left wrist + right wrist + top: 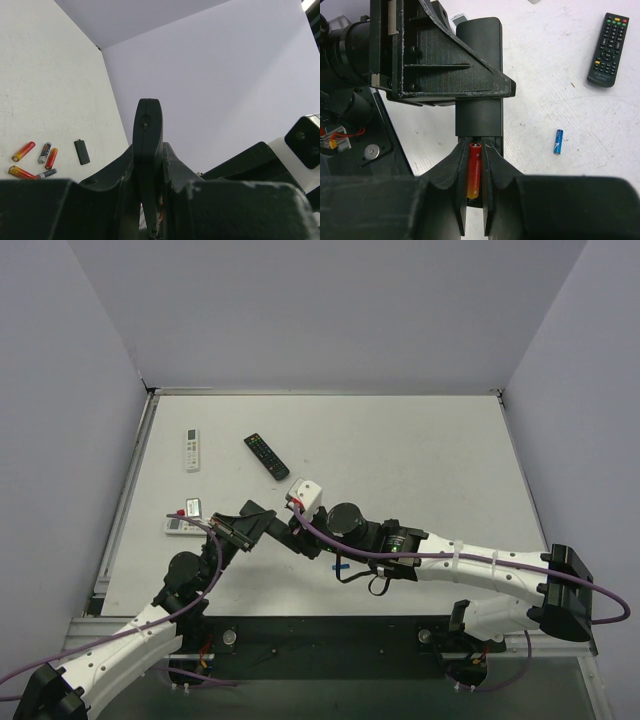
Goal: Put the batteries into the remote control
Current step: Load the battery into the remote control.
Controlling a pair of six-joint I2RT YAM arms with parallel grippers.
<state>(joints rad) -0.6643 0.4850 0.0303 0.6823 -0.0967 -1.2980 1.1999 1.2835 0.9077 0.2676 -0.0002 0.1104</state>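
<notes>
Being clamped by the closed left claw (149, 152): slim black remote control (148, 120). Pinched in the right claw (476, 155), at the remote's end: red-orange battery (474, 175). Scattered on the surface (50, 75): six loose batteries (50, 158), lettering too small to be read.

Bright, even overhead light; shadows soft and faint; near wrist-view foregrounds blurred; top view sharp.

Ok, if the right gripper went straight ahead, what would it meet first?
The remote control, held in the left gripper: its near end sits just ahead of the battery in the right gripper's fingers, though depth is unclear.
</notes>
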